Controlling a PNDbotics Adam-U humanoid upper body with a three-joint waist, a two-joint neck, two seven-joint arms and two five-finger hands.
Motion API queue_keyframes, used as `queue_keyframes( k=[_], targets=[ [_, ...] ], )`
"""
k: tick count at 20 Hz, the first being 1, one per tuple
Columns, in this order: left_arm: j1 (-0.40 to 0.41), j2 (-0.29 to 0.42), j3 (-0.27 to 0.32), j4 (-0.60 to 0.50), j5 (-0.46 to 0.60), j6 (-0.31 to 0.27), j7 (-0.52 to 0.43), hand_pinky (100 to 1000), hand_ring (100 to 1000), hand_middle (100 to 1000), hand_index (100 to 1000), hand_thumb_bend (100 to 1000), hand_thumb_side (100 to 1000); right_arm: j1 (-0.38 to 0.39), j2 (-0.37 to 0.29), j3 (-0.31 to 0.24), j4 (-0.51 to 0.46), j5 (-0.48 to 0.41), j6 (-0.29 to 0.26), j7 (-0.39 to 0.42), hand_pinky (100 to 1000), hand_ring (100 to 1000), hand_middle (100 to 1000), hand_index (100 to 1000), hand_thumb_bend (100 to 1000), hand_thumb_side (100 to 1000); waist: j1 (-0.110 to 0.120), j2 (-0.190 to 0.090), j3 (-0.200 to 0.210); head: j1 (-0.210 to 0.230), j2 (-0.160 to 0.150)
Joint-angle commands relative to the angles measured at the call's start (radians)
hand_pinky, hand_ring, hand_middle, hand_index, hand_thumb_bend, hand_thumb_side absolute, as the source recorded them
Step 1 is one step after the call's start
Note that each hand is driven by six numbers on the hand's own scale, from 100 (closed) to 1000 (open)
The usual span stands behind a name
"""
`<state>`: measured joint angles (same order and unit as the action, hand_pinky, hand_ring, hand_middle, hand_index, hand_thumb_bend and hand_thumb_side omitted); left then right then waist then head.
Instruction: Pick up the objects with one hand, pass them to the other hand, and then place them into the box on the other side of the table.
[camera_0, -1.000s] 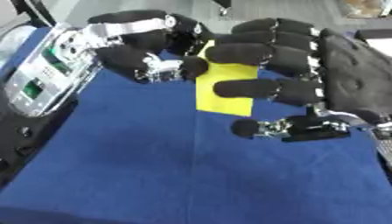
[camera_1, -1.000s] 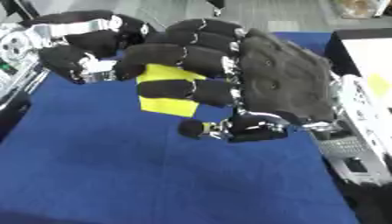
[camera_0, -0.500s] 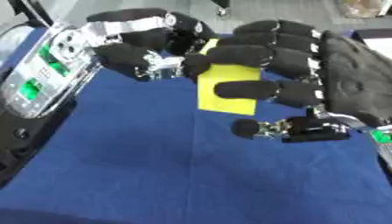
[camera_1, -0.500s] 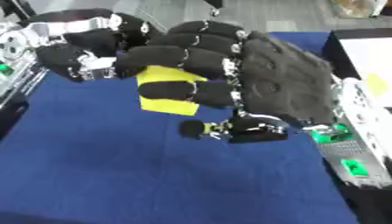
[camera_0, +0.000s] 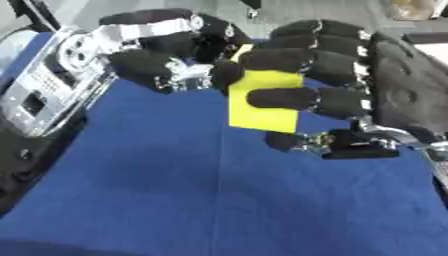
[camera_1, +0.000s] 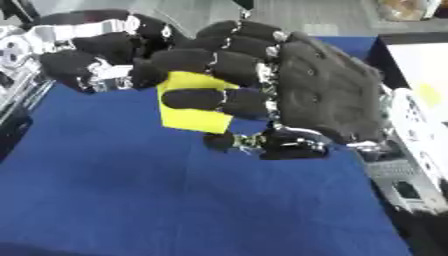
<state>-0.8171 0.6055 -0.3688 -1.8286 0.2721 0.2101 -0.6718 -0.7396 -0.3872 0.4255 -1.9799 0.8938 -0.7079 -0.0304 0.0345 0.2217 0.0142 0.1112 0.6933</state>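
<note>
Now one flat yellow rectangular card (camera_0: 262, 102) is hanging above the blue cloth tabletop (camera_0: 175, 190), both hands holding it: left hand (camera_0: 166, 50) pinching its top-left corner, right hand (camera_1: 324, 95) gripping its right side

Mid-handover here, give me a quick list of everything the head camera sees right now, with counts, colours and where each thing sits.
Flat yellow rectangular object: one, yellow, held above the cloth between both hands.
Blue table cloth: one, blue, covering the table.
White surface: one, white, at the right edge beyond the cloth.
Left hand: one, black with silver, upper left, fingers curled at the object's left edge.
Right hand: one, black, upper right, fingers nearly straight across the object's front.
</note>
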Motion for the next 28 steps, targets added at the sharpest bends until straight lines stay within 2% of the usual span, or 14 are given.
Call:
queue_keyframes(
  k=[1,6,11,13,14,15,16,17,18,24,28],
  targets=[
    [-0.017,0.011,0.005,-0.018,0.014,0.008,-0.001,689,519,434,630,100,618,-0.015,-0.020,-0.011,-0.020,0.020,0.016,-0.039,734,773,878,856,281,100,0.000,-0.024,0.002,-0.007,0.002],
    [-0.018,0.009,0.003,-0.027,0.027,0.018,-0.006,689,520,435,631,100,629,-0.015,-0.022,-0.006,-0.020,0.051,0.043,-0.107,659,708,839,847,224,100,-0.001,-0.025,0.003,-0.010,0.001],
    [-0.019,0.010,0.002,-0.032,0.032,0.026,-0.009,691,525,445,640,100,650,-0.015,-0.022,-0.003,-0.020,0.072,0.070,-0.165,621,657,779,836,198,100,-0.001,-0.026,0.003,-0.013,0.000],
    [-0.018,0.011,0.002,-0.030,0.034,0.030,-0.009,695,534,461,657,100,712,-0.013,-0.023,-0.003,-0.020,0.076,0.078,-0.188,613,633,758,832,182,100,-0.001,-0.026,0.003,-0.014,0.000],
    [-0.017,0.012,0.003,-0.027,0.036,0.032,-0.008,700,546,478,673,100,812,-0.013,-0.024,-0.004,-0.020,0.078,0.080,-0.200,608,620,747,829,171,100,-0.001,-0.026,0.003,-0.014,-0.001],
    [-0.015,0.013,0.004,-0.025,0.039,0.035,-0.008,702,548,482,676,100,828,-0.012,-0.024,-0.005,-0.020,0.077,0.082,-0.214,608,619,746,828,170,100,-0.001,-0.026,0.002,-0.014,-0.001],
    [-0.014,0.014,0.005,-0.022,0.043,0.036,-0.010,712,569,506,710,127,930,-0.012,-0.025,-0.007,-0.020,0.077,0.082,-0.225,607,615,741,829,161,100,-0.001,-0.026,0.002,-0.014,-0.002],
    [-0.012,0.015,0.008,-0.021,0.050,0.036,-0.015,719,584,528,735,177,992,-0.011,-0.026,-0.009,-0.020,0.074,0.084,-0.236,607,613,739,829,154,100,-0.001,-0.026,0.002,-0.014,-0.002],
    [-0.010,0.016,0.013,-0.019,0.056,0.033,-0.020,724,596,546,751,203,1000,-0.009,-0.027,-0.012,-0.020,0.070,0.084,-0.244,608,611,738,829,148,100,-0.001,-0.026,0.001,-0.014,-0.003],
    [0.005,0.023,0.064,0.000,0.094,0.007,-0.006,736,629,591,770,207,1000,-0.002,-0.037,-0.034,-0.020,0.034,0.102,-0.267,609,610,739,841,131,100,-0.002,-0.027,-0.001,-0.016,-0.006],
    [0.026,0.034,0.134,0.016,0.116,-0.027,0.054,740,637,597,773,191,1000,0.006,-0.061,-0.061,-0.020,-0.009,0.129,-0.275,615,613,740,852,127,100,-0.005,-0.028,-0.002,-0.024,-0.006]
  ],
)
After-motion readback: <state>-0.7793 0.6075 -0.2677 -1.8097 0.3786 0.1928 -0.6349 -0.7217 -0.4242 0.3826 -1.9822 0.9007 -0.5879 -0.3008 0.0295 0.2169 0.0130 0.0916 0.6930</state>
